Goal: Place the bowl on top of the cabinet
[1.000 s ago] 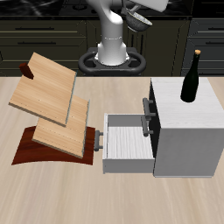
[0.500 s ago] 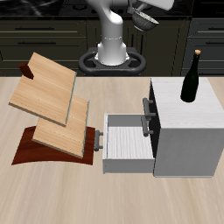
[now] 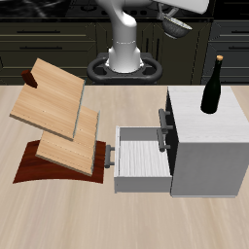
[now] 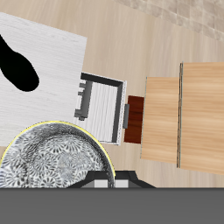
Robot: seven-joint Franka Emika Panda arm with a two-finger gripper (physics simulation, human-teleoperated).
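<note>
From the exterior view, the bowl point(image 3: 176, 23) hangs high above the desk point(image 3: 58, 209), farther toward the cabinet point(image 3: 206, 141) than a second ago; the claw itself is partly cropped out there. A dark bottle point(image 3: 213, 86) stands on the cabinet's top. In the wrist view, the claw point(image 4: 112, 180) is clenched on the rim of the speckled grey-white bowl, high up behind the open drawer point(image 4: 105, 107). No writing is legible.

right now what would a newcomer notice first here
Probably the dark bottle standing upright on the cabinet, whose white drawer is pulled open. Next, the bowl held high above the table by the gripper, its speckled inside filling the lower left of the wrist view. Beside the drawer, wooden boards lean on a dark base.
</note>
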